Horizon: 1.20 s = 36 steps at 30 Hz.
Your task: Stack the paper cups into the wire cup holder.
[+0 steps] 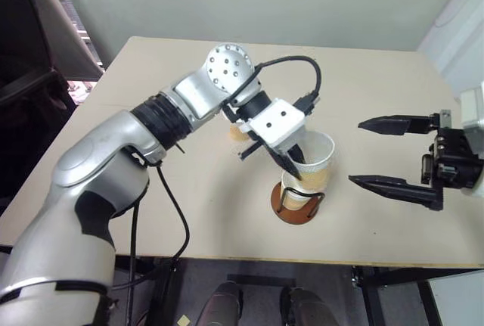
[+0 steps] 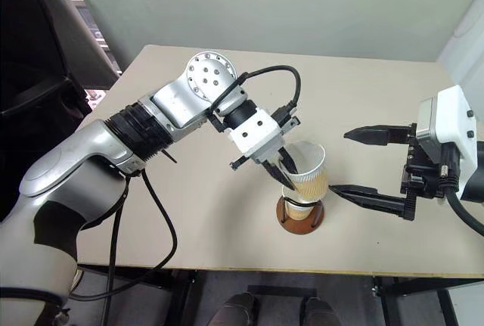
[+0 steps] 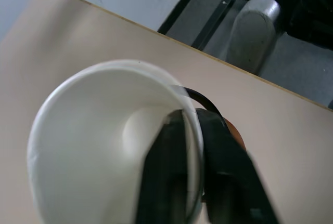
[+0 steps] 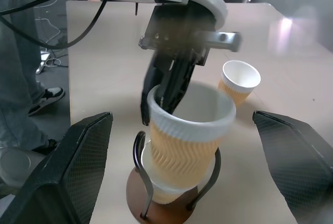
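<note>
Left pincer point(image 2: 288, 169): fingers narrowly set on the rim of a paper cup point(image 2: 308, 169), one finger inside the cup, one outside against its wall.
Right pincer point(image 2: 368, 166): fingers spread wide, holding nothing, at 3 o'clock of the cup and apart from it.
Held paper cup: tan ribbed outside, white inside, tilted, its lower part seated in a second paper cup point(image 4: 162, 185).
Second paper cup: standing in the wire cup holder point(image 4: 156, 211), between the two black wire loops, on the rust-brown disc base.
Wire cup holder: on the table point(image 2: 212, 243) near its front edge, at 6 o'clock of the table's middle.
Third paper cup point(image 4: 238, 82): upright on the table, apart from the holder, partly hidden behind the left arm in the head views.
Table: pale beige top, plain, on a black metal frame.
Room: pale wall behind the table; grey floor under it.
Person's legs and shoe point(image 4: 48, 98): standing on the floor beside the table.
</note>
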Tool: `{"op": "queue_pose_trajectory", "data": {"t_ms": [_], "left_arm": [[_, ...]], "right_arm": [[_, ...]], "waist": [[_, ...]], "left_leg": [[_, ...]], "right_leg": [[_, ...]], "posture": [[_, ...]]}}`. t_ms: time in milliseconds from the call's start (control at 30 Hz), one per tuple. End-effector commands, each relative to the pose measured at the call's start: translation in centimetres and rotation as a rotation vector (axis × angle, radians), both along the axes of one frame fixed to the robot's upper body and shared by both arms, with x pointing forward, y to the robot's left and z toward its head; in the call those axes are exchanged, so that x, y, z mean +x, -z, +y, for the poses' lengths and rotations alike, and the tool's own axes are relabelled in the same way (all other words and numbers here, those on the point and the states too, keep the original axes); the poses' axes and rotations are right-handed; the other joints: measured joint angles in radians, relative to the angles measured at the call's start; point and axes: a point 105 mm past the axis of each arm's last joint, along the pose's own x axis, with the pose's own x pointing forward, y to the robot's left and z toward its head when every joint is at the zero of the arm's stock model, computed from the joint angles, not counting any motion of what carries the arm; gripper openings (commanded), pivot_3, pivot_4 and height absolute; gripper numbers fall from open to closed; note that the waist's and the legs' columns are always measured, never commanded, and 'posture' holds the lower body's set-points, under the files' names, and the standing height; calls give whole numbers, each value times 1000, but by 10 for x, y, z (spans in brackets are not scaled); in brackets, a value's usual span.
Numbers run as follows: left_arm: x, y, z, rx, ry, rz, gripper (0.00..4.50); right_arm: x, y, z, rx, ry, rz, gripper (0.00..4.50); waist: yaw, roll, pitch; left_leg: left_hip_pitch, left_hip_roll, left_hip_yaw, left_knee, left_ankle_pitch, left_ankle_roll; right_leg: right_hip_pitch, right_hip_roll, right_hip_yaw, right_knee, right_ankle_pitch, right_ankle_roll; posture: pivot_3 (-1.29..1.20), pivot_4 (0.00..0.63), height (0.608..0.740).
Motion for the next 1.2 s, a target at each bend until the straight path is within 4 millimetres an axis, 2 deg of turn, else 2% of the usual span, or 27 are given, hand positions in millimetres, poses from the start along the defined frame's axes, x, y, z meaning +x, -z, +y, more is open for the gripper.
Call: {"op": "queue_pose_trajectory", "data": {"t_ms": [33, 300, 367, 467, 567, 633, 700, 767, 833, 900, 967, 1200], "left_arm": [[1, 4, 3, 43, 37, -55, 1677], [-1, -2, 0, -3, 36, -36, 4477], [2, -8, -1, -39, 17, -24, 4477], [9, -30, 2, -141, -51, 17, 4477], [25, -53, 18, -229, -175, 42, 4477], [74, -65, 73, -293, -539, -27, 4477], [106, -56, 117, -270, -811, -129, 4477], [121, -42, 140, -225, -944, -199, 4477], [134, -33, 155, -225, -1062, -247, 4477], [141, -25, 160, -211, -1106, -272, 4477], [141, -20, 152, -238, -1107, -211, 4477], [145, 3, 132, -201, -1091, -175, 4477]], "right_arm": [[-6, -10, 0, -11, 4, -56, 4500], [-1, -9, 1, -10, 12, -56, 4500], [1, -8, 1, -9, 10, -55, 4500], [3, -8, 2, -9, -3, -55, 4500], [2, -9, 4, -4, -27, -53, 4500], [-1, -7, 10, 7, -75, -44, 4500], [0, -5, 12, 11, -95, -43, 4500], [4, -5, 12, 12, -95, -46, 4500], [6, -5, 13, 13, -102, -45, 4500], [7, -5, 14, 10, -109, -44, 4500], [8, -6, 13, 8, -110, -45, 4500], [6, -7, 10, -3, -96, -50, 4500]], "waist": [[0, 0, 0], [0, 0, 0], [0, 0, 0], [0, 0, 0], [-1, 1, -1], [-4, 1, -1], [-21, 2, -1], [-32, 3, -1], [-25, 3, -1], [-6, 2, -1], [1, 2, -1], [-2, 1, -1]], "left_leg": [[0, 0, 0, 0, 0, 0], [0, 0, 1, 0, 0, 0], [-1, 0, 1, 0, 0, 0], [0, 0, 1, 1, 0, 0], [0, 0, 2, 0, 0, 0], [1, 0, 2, 0, 0, 0], [2, 0, 3, -1, 0, 0], [5, 2, 6, -3, 0, 0], [5, 1, 6, -3, 0, 0], [3, -3, 3, -1, 0, 1], [1, -5, 2, 1, -1, 3], [-2, -13, 12, -1, -4, 10]], "right_leg": [[0, 0, 0, 0, 0, 0], [0, 0, 1, -1, -1, 1], [0, 0, 1, -1, -1, 1], [0, 0, 1, -1, -1, 2], [0, 0, 1, 0, -1, 2], [0, 0, 2, 0, -1, 2], [-1, 1, 4, 1, -1, 2], [-1, 2, 7, 1, -2, 3], [-1, 2, 8, 1, -2, 3], [-1, 1, 10, 0, -3, 5], [-1, 0, 13, 0, -3, 7], [-5, -6, 21, 0, -5, 14]], "posture": [[0, 150, 740], [0, 150, 740], [0, 150, 740], [0, 150, 740], [0, 150, 740], [0, 150, 740], [0, 150, 740], [0, 150, 740], [0, 150, 740], [0, 150, 740], [0, 150, 740], [0, 150, 740]]}}
